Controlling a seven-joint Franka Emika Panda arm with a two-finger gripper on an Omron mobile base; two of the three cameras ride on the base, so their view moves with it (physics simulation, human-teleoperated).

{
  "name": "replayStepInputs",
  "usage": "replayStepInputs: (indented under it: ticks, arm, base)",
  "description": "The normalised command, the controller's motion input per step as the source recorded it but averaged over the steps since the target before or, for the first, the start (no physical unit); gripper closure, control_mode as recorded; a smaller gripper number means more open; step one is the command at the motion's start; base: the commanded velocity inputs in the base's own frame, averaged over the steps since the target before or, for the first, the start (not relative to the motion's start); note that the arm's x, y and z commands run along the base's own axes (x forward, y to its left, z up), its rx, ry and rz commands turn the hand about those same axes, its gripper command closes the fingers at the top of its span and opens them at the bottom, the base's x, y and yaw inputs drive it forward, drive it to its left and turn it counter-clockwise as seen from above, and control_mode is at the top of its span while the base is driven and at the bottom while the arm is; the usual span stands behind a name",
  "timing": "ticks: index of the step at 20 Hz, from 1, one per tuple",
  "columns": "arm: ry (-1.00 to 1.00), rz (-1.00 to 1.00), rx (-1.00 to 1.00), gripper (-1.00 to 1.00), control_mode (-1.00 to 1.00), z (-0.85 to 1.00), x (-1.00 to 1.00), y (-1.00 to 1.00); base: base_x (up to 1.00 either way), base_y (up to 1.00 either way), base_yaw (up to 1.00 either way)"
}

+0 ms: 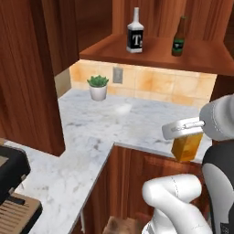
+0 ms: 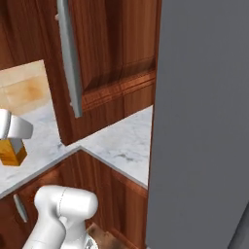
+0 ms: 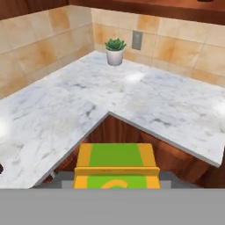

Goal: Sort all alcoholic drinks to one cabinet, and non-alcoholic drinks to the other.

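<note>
Juice carton in hand, both bottles already shelved.

You have the gripper closed on the yellow-orange gable-topped juice carton, holding it in the air by its top, out in front of the marble counter edge rather than resting on anything. Up on the lighter brown shelf board of the open red-brown wood-grain wall cabinet, the white square-shouldered bottle with the black label and white "T" and the slimmer brown beer bottle with the green label stand upright, well apart, so the alcoholic half looks settled. Still ahead of you, by my reading: getting this carton into the other cabinet, the one with the long silver bar handle, then the milk carton.
</note>
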Motion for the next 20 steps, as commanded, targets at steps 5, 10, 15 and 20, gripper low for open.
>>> replayStepInputs:
  ticks: [5, 10, 15, 20]
  arm:
    - [0.0, 0.0, 0.0, 1.0, 1.0, 0.0, 0.0, 0.0]
    - [0.0, 0.0, 0.0, 1.0, 1.0, 0.0, 0.0, 0.0]
    - [0.0, 0.0, 0.0, 1.0, 1.0, 0.0, 0.0, 0.0]
    - [0.0, 0.0, 0.0, 1.0, 1.0, 0.0, 0.0, 0.0]
  base:
    - [-0.9, -0.16, 0.36]
    - [-0.53, 0.03, 0.58]
    - [-0.44, 0.35, 0.6]
    - [-0.12, 0.66, 0.57]
